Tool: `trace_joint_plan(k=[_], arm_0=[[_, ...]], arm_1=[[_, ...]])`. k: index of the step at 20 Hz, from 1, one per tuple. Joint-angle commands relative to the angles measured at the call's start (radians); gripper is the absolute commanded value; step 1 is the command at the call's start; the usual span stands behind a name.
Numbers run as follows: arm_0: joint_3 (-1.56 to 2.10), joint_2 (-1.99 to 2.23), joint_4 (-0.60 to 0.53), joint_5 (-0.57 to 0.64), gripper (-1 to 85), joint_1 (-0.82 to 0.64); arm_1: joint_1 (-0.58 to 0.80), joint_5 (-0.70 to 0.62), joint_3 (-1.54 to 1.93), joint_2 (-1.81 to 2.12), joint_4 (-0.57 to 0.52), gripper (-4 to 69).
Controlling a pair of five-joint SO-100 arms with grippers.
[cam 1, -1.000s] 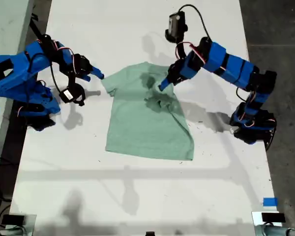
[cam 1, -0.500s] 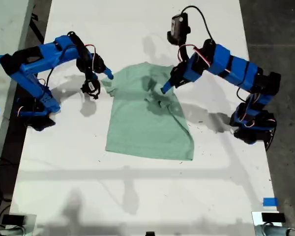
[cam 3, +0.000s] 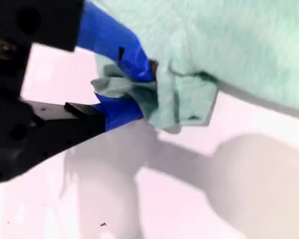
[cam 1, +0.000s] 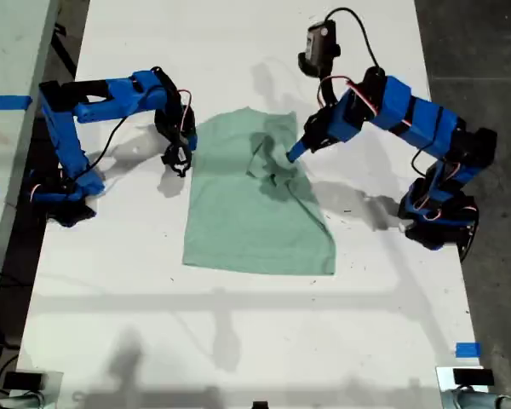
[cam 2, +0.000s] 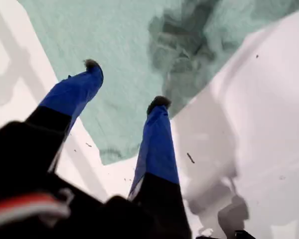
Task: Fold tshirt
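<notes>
One white table (cam 1: pixel 238 341) carries one pale mint-green cloth tshirt (cam 1: pixel 255 213), lying mid-table between my two blue arms. My first gripper (cam 2: pixel 124 84) hovers with jaws apart over the shirt's edge at the exterior view's right. My second gripper (cam 3: pixel 139 92) is clamped on a bunched sleeve (cam 3: pixel 182 102) at that view's left; the fold there hides the fabric's layering.

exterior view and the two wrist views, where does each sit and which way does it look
Exterior view: overhead, looking down on the white table, the pale mint-green cloth tshirt and both blue arms.
First wrist view: on my first gripper, looking past its open fingers onto the tshirt.
Second wrist view: on my second gripper, close on jaws shut on a bunched tshirt edge.
Shared: all show the tshirt.
</notes>
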Motion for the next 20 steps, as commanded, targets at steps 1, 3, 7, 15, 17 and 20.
trace_joint_plan(k=[1, 3, 7, 15, 17, 20], arm_0=[[0.015, 0.064, 0.008, -0.005, 0.1, -0.032], [0.040, 0.196, 0.071, -0.044, 0.1, -0.031], [0.147, 0.594, 0.183, -0.097, 0.1, -0.101], [-0.394, 0.201, 0.152, -0.118, 0.1, 0.227], [-0.762, -0.064, 0.218, -0.112, 0.1, 0.299], [-0.839, -0.233, 0.114, -0.112, 0.4, 0.314]], arm_1=[[0.015, -0.006, 0.040, 0.112, -0.017, 22.5], [0.020, -0.002, 0.087, 0.147, -0.028, 22.2], [0.032, 0.006, 0.172, 0.213, -0.052, 21.8], [0.031, 0.026, 0.241, 0.259, -0.063, 21.7], [0.029, 0.031, 0.259, 0.272, -0.063, 21.7], [0.028, 0.041, 0.295, 0.305, -0.066, 21.5]])
